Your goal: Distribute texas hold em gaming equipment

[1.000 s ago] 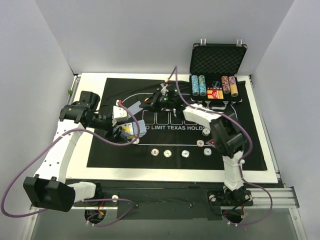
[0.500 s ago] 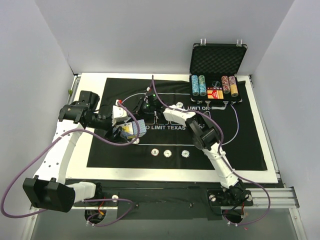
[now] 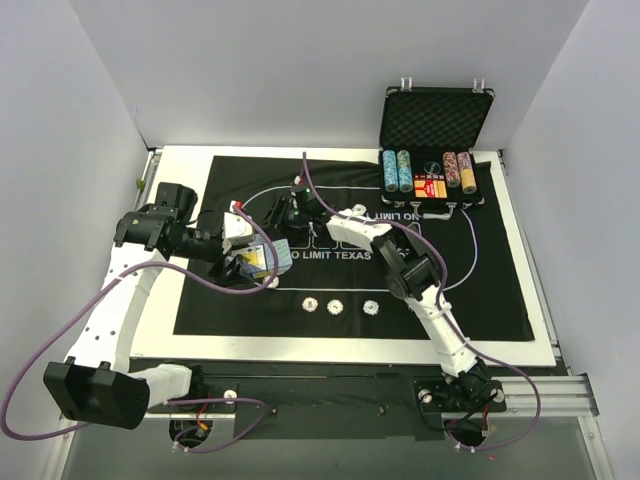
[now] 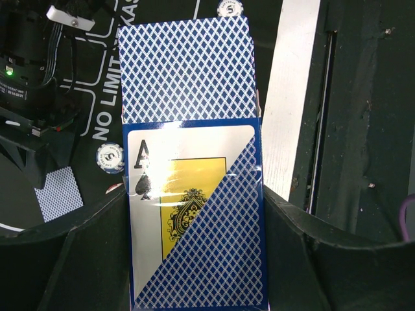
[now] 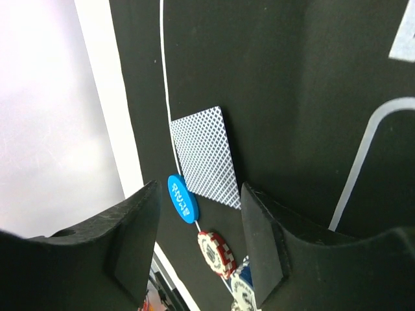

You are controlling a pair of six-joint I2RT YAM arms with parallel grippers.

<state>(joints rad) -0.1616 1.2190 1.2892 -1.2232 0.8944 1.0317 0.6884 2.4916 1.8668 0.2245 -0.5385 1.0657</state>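
Observation:
My left gripper (image 4: 194, 220) is shut on a deck of playing cards (image 4: 207, 246) with an ace face and blue-diamond backs; several cards stick out of its far end. In the top view this gripper (image 3: 250, 262) is over the mat's left part. My right gripper (image 5: 198, 220) is open and empty, low over a face-down card (image 5: 207, 155), a blue button disc (image 5: 181, 199) and a red-and-white poker chip (image 5: 219, 253). In the top view it (image 3: 283, 213) is just beyond the deck. Three chips (image 3: 337, 306) lie in a row near the mat's front.
The black foam-lined case (image 3: 435, 120) stands open at the back right with chip stacks (image 3: 398, 170) in it. The black felt mat (image 3: 500, 290) covers the white board. A chip (image 4: 110, 157) and a loose face-down card (image 4: 58, 193) lie beyond the deck.
My right arm has swung left from the mat's back middle, and its gripper is now close beyond the deck. The left gripper has stayed nearly still with the deck.

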